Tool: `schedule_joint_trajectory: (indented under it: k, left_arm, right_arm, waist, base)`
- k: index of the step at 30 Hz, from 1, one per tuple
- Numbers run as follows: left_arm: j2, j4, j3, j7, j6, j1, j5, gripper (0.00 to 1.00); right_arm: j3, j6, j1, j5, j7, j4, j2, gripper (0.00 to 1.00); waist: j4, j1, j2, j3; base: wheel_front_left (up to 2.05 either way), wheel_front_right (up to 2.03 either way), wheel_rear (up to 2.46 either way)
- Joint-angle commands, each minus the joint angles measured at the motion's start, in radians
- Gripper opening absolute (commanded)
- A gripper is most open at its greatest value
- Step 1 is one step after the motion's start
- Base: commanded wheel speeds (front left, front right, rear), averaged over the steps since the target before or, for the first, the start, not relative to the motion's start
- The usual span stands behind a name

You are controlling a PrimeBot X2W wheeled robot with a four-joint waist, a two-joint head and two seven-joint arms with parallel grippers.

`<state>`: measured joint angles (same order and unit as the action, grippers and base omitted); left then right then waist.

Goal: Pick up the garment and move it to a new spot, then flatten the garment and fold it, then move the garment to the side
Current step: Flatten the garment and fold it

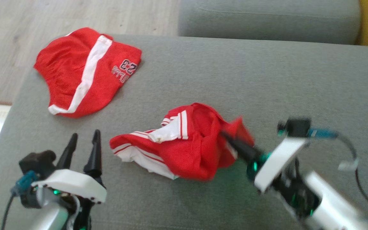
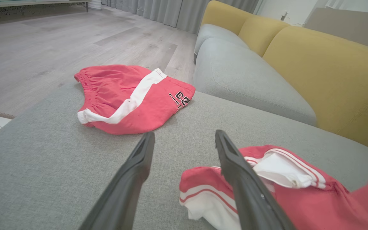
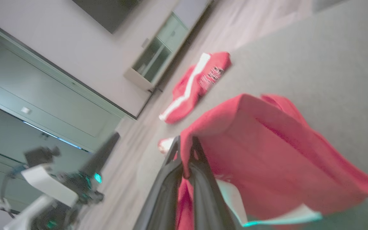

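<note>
Head view: your garment (image 1: 187, 147), crumpled soft red fabric with white striped trim, lies mid-front on the grey woven sofa seat (image 1: 267, 80). The right end effector (image 1: 230, 139) is clenched on its right edge.
Left wrist view: the left end effector (image 2: 184, 134) stands spread wide, empty.
Right wrist view: dark fingers (image 3: 163, 191) pinch a red fold.

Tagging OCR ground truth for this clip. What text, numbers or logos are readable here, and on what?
"23": dark digits on the red shorts lying at the far left of the grey cushion; they appear upside down in the head view.
Line of letters beside the "23" on the same shorts: too blurred to read.
On the crumpled red garment: stripes, no lettering visible.
</note>
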<state>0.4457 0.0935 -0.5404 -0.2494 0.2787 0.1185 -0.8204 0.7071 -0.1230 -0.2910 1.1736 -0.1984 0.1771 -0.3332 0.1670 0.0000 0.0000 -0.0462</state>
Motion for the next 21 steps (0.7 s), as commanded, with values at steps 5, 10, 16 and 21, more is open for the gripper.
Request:
schedule_joint_trajectory:
  k: [5, 10, 16, 21]
  left_arm:
    - [-0.056, -0.003, 0.081, -0.012, -0.059, 0.046, 0.075, 1.0]
    - [-0.132, 0.027, 0.092, -0.012, -0.111, 0.086, 0.124, 1.0]
    - [-0.23, 0.078, 0.089, -0.012, -0.175, 0.146, 0.186, 1.0]
    - [-0.278, 0.106, 0.104, -0.012, -0.207, 0.169, 0.224, 1.0]
  right_arm:
    - [-0.087, -0.008, -0.203, 0.177, 0.014, -0.024, -0.012, 0.0]
    - [-0.183, -0.008, -0.401, 0.292, -0.024, 0.182, -0.003, 0.0]
    - [-0.281, -0.008, -0.622, 0.341, -0.003, 0.478, -0.003, 0.0]
    - [-0.325, -0.008, -0.738, 0.323, 0.09, 0.623, -0.012, 0.0]
  waist:
    - [0.068, 0.0, 0.0, -0.056]
    - [0.136, 0.0, 0.0, -0.145]
    - [0.223, 0.0, 0.0, -0.228]
    - [0.256, 0.0, 0.0, -0.263]
  base:
    - [0.0, 0.0, 0.0]
    - [0.0, 0.0, 0.0]
    - [0.0, 0.0, 0.0]
    - [0.0, 0.0, 0.0]
